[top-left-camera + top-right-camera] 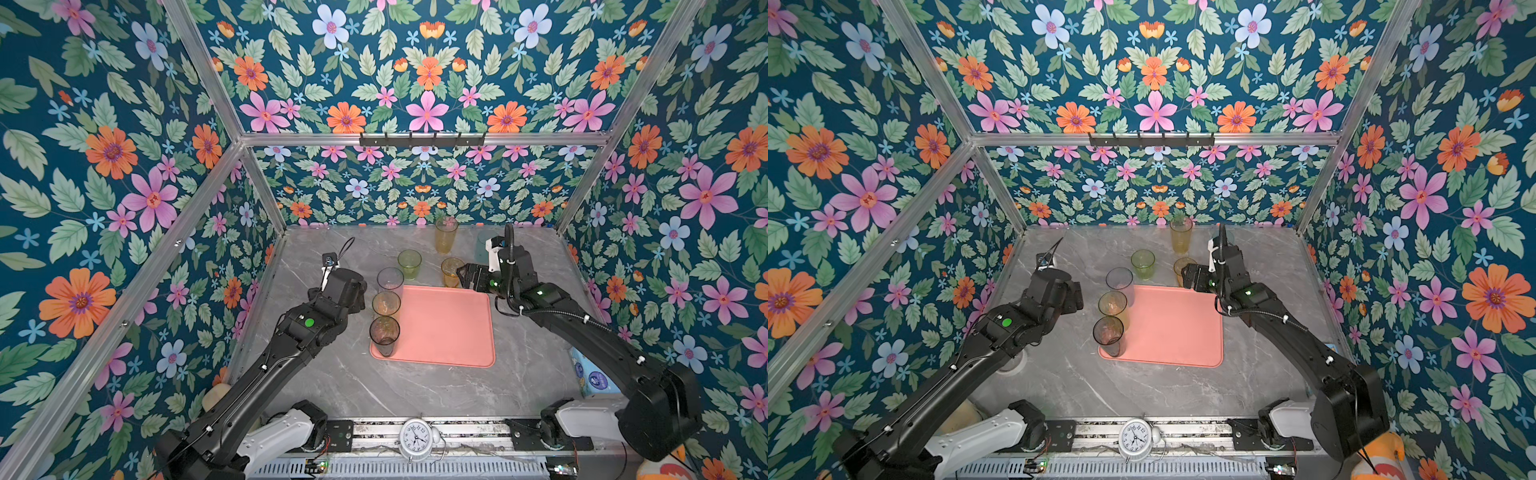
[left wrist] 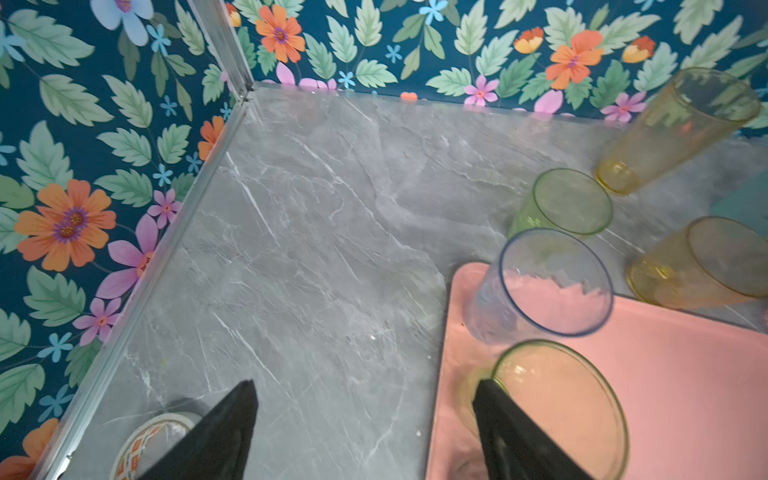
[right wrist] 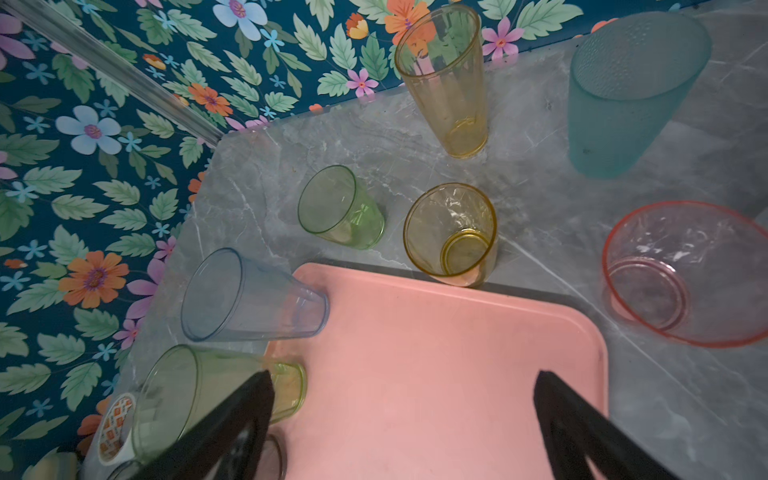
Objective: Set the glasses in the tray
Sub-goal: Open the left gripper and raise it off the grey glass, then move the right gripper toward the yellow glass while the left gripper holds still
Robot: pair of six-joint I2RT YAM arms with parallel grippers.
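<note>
Black left arm (image 1: 270, 365) beside tray (image 1: 449, 328), right arm (image 1: 602, 332) at far corner, fingers (image 2: 224, 432) spread, empty

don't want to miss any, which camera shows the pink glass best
The right wrist view: the pink glass stands upright on the table beside a corner of the tray, nearly whole. In both top views the right arm hides it. The left wrist view shows nothing clear of it.
</note>
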